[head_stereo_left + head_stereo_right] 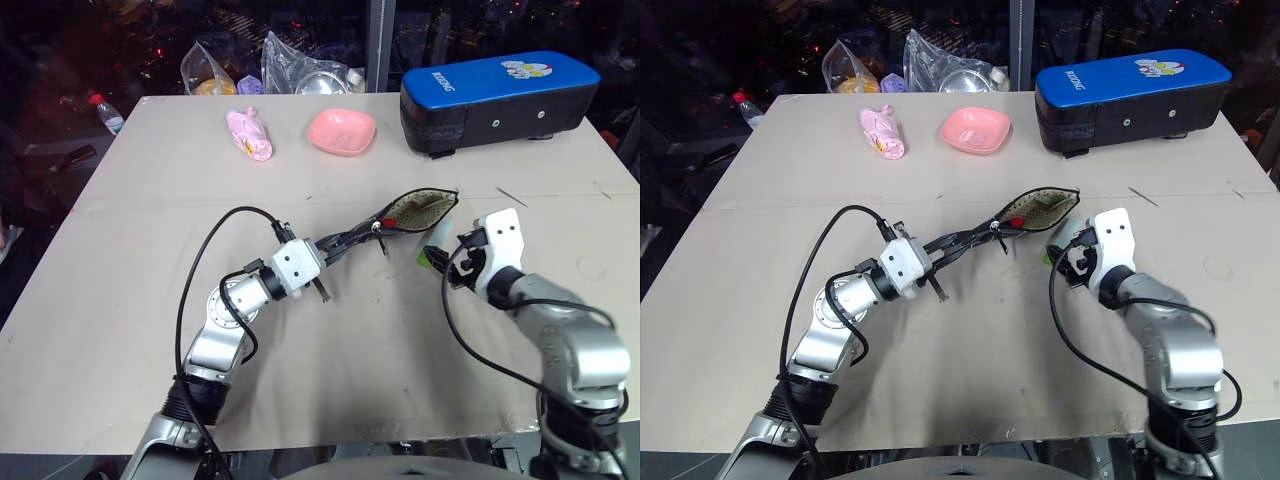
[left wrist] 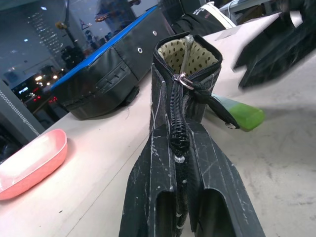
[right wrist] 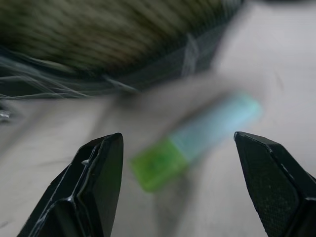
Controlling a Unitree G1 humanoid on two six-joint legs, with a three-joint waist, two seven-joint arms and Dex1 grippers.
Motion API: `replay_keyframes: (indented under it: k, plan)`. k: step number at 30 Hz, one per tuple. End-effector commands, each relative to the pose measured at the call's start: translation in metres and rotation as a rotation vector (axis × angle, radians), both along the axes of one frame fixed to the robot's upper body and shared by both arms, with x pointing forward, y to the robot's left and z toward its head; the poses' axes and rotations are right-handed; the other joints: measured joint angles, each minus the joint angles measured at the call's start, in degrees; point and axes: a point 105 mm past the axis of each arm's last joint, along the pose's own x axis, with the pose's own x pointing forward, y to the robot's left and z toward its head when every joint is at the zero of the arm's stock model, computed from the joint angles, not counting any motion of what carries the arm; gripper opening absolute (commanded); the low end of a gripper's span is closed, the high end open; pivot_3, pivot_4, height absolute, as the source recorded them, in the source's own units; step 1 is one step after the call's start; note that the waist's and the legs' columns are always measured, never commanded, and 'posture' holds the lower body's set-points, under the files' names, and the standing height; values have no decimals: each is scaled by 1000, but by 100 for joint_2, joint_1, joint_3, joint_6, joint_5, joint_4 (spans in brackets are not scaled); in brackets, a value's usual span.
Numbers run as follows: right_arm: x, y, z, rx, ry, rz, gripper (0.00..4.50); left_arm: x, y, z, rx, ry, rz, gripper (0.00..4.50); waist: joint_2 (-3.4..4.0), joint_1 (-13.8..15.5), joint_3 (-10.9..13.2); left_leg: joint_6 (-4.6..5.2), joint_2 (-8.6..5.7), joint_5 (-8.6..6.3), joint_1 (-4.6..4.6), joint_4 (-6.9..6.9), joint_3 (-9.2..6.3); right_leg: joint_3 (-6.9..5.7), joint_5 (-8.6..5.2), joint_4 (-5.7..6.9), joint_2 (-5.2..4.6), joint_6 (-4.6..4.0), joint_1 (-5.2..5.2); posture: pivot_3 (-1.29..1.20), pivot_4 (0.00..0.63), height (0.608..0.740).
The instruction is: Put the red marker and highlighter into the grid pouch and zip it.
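Your right gripper [image 1: 440,262] has its two black fingers spread wide, with nothing in them. In the left eye view, the highlighter [image 1: 434,246] lies on the table [image 1: 130,200] right in front of it, between the gripper and the mouth of the grid pouch [image 1: 420,210]. Your left gripper [image 1: 352,238] is pressed tight on the pouch's zipper edge and holds it up, mouth open toward the right arm. A bit of red shows at the pouch's near edge; it may be the red marker, but you cannot tell. The pink bowl [image 1: 341,131], the pink toy [image 1: 250,134] and the big blue case [image 1: 500,100] sit far back, out of your way.

In the left wrist view, the highlighter [image 2: 237,111] lies just beside the pouch [image 2: 185,74].

In the right wrist view, the highlighter [image 3: 197,140] lies slanted between the fingers [image 3: 98,173], green end nearer. Your right arm is the closer one. Nothing blocks it.
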Motion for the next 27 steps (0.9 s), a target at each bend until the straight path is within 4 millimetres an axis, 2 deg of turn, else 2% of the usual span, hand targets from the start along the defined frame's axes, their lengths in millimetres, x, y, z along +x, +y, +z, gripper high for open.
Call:
replay_keyframes:
  k: [1, 8, 15, 18, 23, 27]
  plan:
    - [2, 8, 4, 12, -52, -94, 3599, 0, 0, 8, -6, -34, -9, 0, -1, -1, -1, 0, -1, 0, 1, 0, 1, -3, 0, 0, 6, 0, 1, 0, 150, 734]
    - [10, 24, -19, 44, 9, -134, 3599, 0, 1, 9, -1, -39, -5, 0, -1, -4, 0, 1, -1, 0, 2, 0, 2, -3, 11, 0, 45, 23, 1, 0, 150, 734]
    - [16, 22, -40, 13, 75, -142, 3599, 0, 1, 9, 0, -42, -4, 0, -7, -14, -4, 1, 1, 0, 6, 0, 3, -3, 10, 0, 50, 24, 4, 0, 150, 734]
    - [20, 16, -43, 1, 79, -159, 2981, -1, 0, 9, 0, -45, -5, 0, -16, -24, -10, 2, 3, 1, 12, 2, 4, 0, 10, 0, 54, 24, 7, 0, 150, 734]
    - [24, -3, -35, -19, 38, -231, 856, 0, -1, 10, -3, -47, -3, 0, -21, -57, -13, 2, 6, 1, 13, 3, 5, 1, 11, 1, 57, 23, 8, 0, 150, 734]
    - [27, -38, -22, -62, -25, -315, 741, -1, -1, 9, -4, -45, -2, 0, -20, 1, -12, 2, 5, 1, 9, 3, 5, 2, 11, 1, 55, 23, 7, 0, 150, 734]
